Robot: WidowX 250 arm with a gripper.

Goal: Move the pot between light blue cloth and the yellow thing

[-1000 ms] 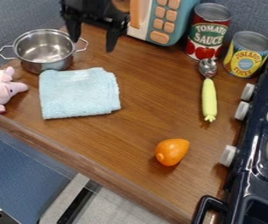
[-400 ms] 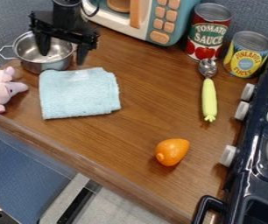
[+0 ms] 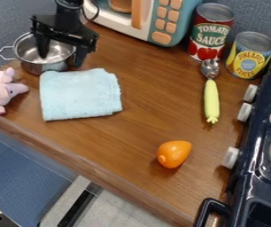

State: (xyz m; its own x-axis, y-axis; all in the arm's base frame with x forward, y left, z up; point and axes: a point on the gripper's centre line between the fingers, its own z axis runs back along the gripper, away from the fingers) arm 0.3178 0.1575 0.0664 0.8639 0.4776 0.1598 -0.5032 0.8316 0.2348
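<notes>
The black gripper (image 3: 61, 54) is at the upper left, over the right side of the silver pot (image 3: 34, 64). It is open: one finger hangs over the pot's opening and the other is just outside the right rim, hiding the right handle. Whether either finger touches the pot, I cannot tell. In front of the pot lies the folded light blue cloth (image 3: 80, 95). Right of centre is the yellow thing, a spoon with a pale yellow handle (image 3: 212, 99), its metal bowl toward the back.
A pink plush toy (image 3: 4, 90) lies left of the cloth, and an orange object (image 3: 174, 154) sits nearer the front edge. A toy microwave (image 3: 161, 22), a red can (image 3: 211, 32) and a yellow can (image 3: 250, 55) stand at the back. A dark stove (image 3: 259, 146) borders the right.
From beside the microwave, the gripper has moved left to the pot, then slightly lower over its right rim. The pot, cloth and spoon have kept their places.
</notes>
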